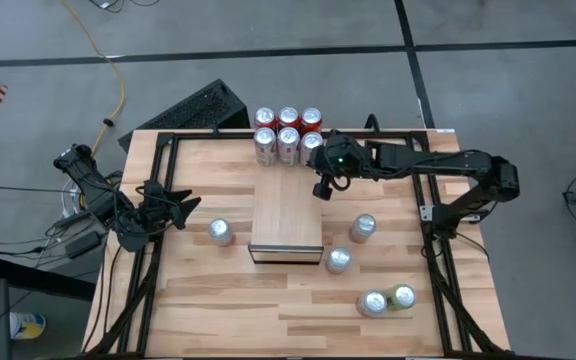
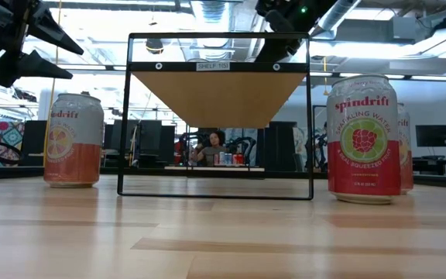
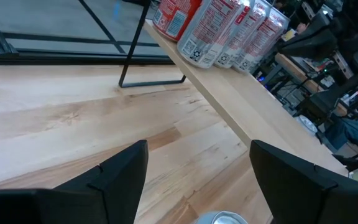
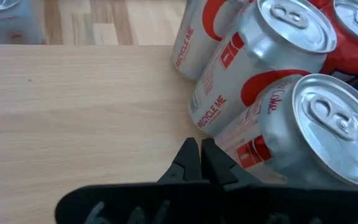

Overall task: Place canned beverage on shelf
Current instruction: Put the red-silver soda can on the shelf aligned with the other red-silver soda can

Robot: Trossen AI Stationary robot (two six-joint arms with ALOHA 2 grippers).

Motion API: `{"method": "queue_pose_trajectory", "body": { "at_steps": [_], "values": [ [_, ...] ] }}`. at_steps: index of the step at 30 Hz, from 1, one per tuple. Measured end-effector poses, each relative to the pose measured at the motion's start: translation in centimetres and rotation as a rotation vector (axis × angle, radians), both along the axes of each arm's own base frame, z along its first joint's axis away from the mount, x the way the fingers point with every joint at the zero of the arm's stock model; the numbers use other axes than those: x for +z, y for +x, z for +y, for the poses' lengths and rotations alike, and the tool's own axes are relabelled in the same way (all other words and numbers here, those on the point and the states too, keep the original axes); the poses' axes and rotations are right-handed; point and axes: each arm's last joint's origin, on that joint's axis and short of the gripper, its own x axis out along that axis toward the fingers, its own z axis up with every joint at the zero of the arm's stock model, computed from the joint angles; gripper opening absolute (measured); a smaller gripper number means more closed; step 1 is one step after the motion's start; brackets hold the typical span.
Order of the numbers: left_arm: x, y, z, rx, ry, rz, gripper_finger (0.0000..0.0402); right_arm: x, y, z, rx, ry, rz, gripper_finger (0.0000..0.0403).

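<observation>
The shelf (image 1: 286,215) stands mid-table, with a light wood top and a dark front edge. Several red-and-white cans (image 1: 288,133) are grouped at its far end. My right gripper (image 1: 322,188) is shut over the shelf's far right corner, its fingertips (image 4: 201,155) close beside the nearest can (image 4: 303,130). My left gripper (image 1: 184,205) is open at the table's left, and a silver-topped can (image 1: 221,232) stands just to its right. That can's top shows between its fingers in the left wrist view (image 3: 219,218). My right gripper's shut fingers (image 4: 219,167) lie next to the lower side of the nearest can (image 4: 248,152), slanting down over the shelf top. I cannot tell whether they touch it.
More cans (image 1: 363,228) (image 1: 339,260) stand on the table right of the shelf,, and two more stand near the front right (image 1: 373,303), (image 1: 403,296). In the low view an orange can (image 2: 73,139) and a raspberry can (image 2: 362,139) flank the shelf frame (image 2: 219,116). A person sits in the room beyond.
</observation>
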Motion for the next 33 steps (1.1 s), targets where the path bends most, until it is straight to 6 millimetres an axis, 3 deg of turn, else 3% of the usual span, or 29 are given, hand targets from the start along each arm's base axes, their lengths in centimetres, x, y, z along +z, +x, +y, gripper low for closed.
{"method": "queue_pose_trajectory", "body": {
  "at_steps": [33],
  "values": [
    [0.02, -0.01, 0.02, 0.006, 0.007, -0.002, 0.027, 0.33, 0.28, -0.81, -0.038, -0.036, -0.048, 0.0]
  ]
}}
